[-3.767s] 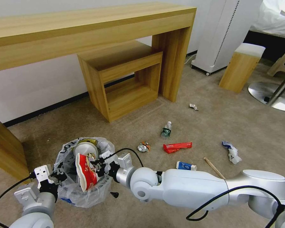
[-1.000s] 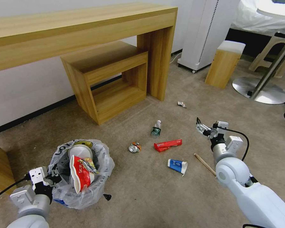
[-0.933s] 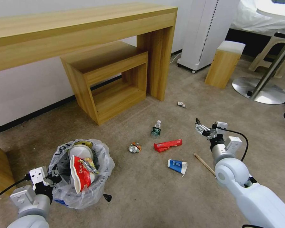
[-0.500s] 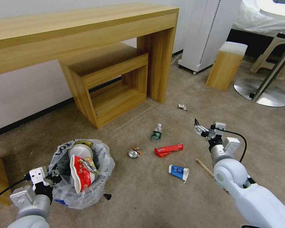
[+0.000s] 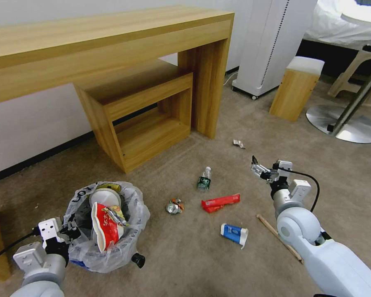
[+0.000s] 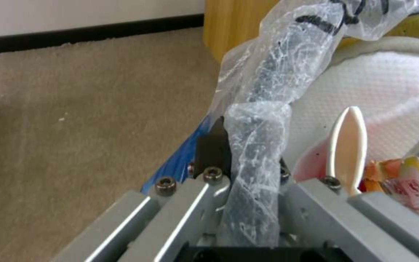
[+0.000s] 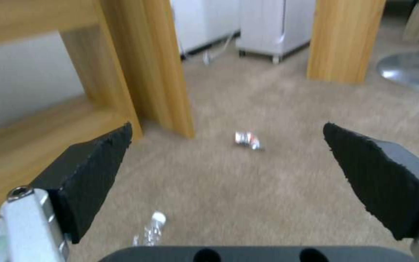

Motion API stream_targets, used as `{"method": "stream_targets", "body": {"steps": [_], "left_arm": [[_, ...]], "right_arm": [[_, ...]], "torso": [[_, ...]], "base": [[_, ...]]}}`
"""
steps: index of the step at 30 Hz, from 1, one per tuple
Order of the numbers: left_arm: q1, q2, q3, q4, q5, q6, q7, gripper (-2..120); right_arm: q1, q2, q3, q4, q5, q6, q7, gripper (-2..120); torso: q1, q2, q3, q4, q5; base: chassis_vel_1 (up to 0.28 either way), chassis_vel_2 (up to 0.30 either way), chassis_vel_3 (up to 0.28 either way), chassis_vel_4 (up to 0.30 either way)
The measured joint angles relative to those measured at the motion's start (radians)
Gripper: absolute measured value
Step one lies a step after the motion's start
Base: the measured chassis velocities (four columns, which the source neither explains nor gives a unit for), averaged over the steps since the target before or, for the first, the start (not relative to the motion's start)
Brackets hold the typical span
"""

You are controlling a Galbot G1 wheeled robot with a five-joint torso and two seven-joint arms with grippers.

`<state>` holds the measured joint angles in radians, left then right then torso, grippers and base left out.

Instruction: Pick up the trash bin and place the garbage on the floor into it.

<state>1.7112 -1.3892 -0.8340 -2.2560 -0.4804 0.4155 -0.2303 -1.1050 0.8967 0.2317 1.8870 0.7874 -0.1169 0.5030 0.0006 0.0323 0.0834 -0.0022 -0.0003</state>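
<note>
Left pincer [image 5: 68, 231] clamped on trash bin [image 5: 107, 225] rim; right pincer [image 5: 256, 167] spread wide, empty, well apart from bin, above floor [image 5: 185, 255] beyond red carton [image 5: 220, 201].

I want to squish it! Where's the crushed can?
In the head view, the crushed can lies on the floor, between the trash bin and the red carton.

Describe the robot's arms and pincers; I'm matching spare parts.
Both arms have glossy white rounded shells with grey wrist cylinders. White blocks sit on each wrist, with black cables looping off. The right pincer has silver mounts and black textured wedge pads. The left pincer has silver rails with hex screws.
</note>
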Motion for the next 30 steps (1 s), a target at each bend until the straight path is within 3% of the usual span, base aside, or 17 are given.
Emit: {"method": "stream_targets", "body": {"steps": [7,12,14,19,25,27,28,30], "left_arm": [[-0.005,-0.008,0.008,0.009,0.009,-0.003,0.001,1],[-0.009,-0.013,0.01,0.011,0.011,-0.004,0.002,1],[-0.01,-0.015,0.011,0.014,0.014,-0.005,0.002,1],[-0.018,-0.006,0.012,0.022,0.013,-0.008,0.002,1],[-0.033,0.003,0.018,0.036,0.008,-0.011,0.001,1],[-0.034,-0.001,0.022,0.039,0.009,-0.017,0.001,1],[-0.034,-0.001,0.022,0.039,0.009,-0.017,0.001,1],[-0.034,-0.007,0.024,0.038,0.011,-0.02,0.002,1]], "right_arm": [[-0.02,-0.067,-0.084,0.033,0.16,-0.246,0.104,100],[-0.017,-0.082,-0.17,0.05,0.281,-0.298,0.179,100],[-0.022,-0.065,-0.212,0.051,0.353,-0.353,0.284,100],[-0.075,-0.094,-0.231,0.033,0.368,-0.453,0.349,100],[-0.13,-0.207,-0.246,0.024,0.29,-0.49,0.283,100],[-0.134,-0.255,-0.26,0.001,0.174,-0.462,0.184,100],[-0.134,-0.255,-0.26,0.001,0.174,-0.462,0.184,100],[-0.133,-0.284,-0.267,-0.035,0.003,-0.376,0.053,100]], "torso": [[0.0,0.0,0.0,-0.0001,0.0002],[0.0,0.0,0.0,-0.0003,0.0003],[0.0,0.0,0.0,0.0001,0.0003],[0.0,0.0,0.0,0.0,0.0006],[0.0,0.0,0.0,-0.0005,0.0002],[0.0,0.0,0.0,-0.0002,0.0003],[0.0,0.0,0.0,-0.0002,0.0003],[0.0,0.0,0.0,-0.0001,0.0003]], "base": [[-0.054,0.069,0.058,-0.048],[0.0,0.0,0.0,0.0],[0.0,0.0,0.0,0.0],[0.0,0.0,0.0,0.0],[0.0,0.0,0.0,0.0],[0.0,0.0,0.0,0.0],[0.0,0.0,0.0,0.0],[0.0,0.0,0.0,0.0]]}}
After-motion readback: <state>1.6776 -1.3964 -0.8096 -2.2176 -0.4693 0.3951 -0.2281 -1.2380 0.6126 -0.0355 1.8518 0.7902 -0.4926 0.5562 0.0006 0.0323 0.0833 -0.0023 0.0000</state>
